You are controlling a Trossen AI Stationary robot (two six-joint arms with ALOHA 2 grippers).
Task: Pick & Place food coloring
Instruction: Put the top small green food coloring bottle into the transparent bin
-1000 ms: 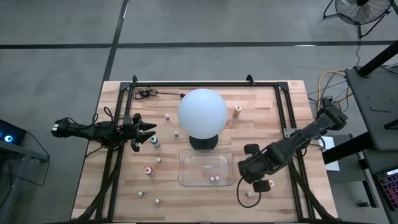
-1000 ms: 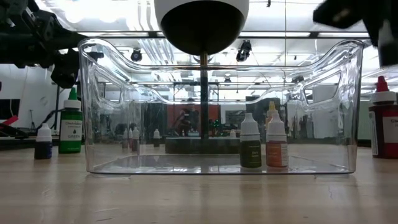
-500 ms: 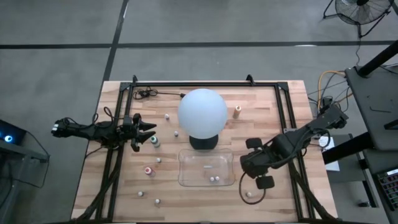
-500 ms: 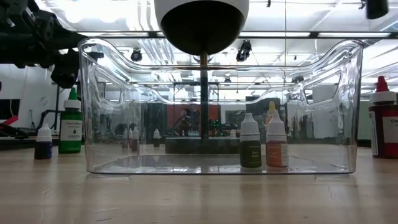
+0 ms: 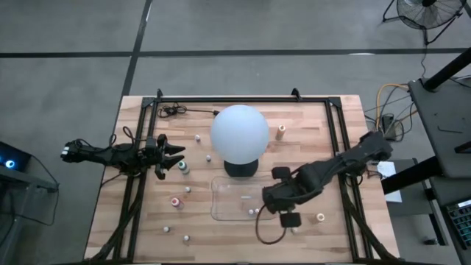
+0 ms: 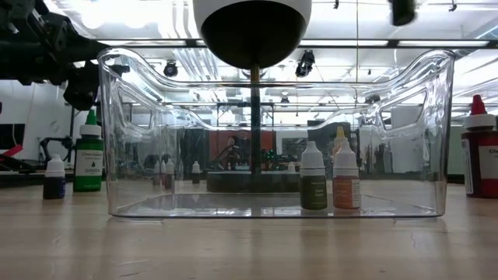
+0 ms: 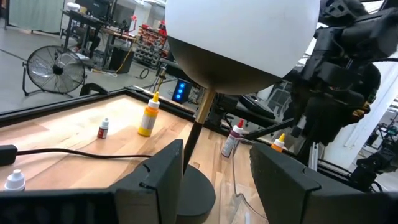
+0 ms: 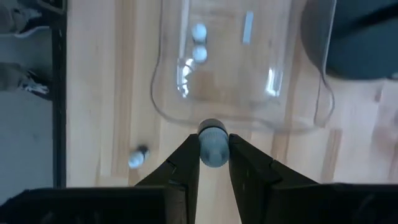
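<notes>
Right gripper (image 8: 214, 163) is clamped tight on a tiny food-coloring bottle with a grey-white cap (image 8: 212, 147), hovering at the right rim of the clear rectangular plastic tray (image 8: 176, 102). The wrist camera catches that cap; from overhead the arm hides it. Two small bottles, one dark, one orange (image 6: 345, 180), stand inside the tray in the low view. Left gripper (image 5: 174, 157) waits partly open and empty beside a teal-capped bottle (image 5: 182, 166), left of the white globe lamp (image 5: 239, 133).

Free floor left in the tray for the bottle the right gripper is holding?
Yes. The clear tray is bare across its left and middle; only two bottles sit near its front right corner. The right gripper, shut on a bottle, hangs at that crowded end.
</notes>
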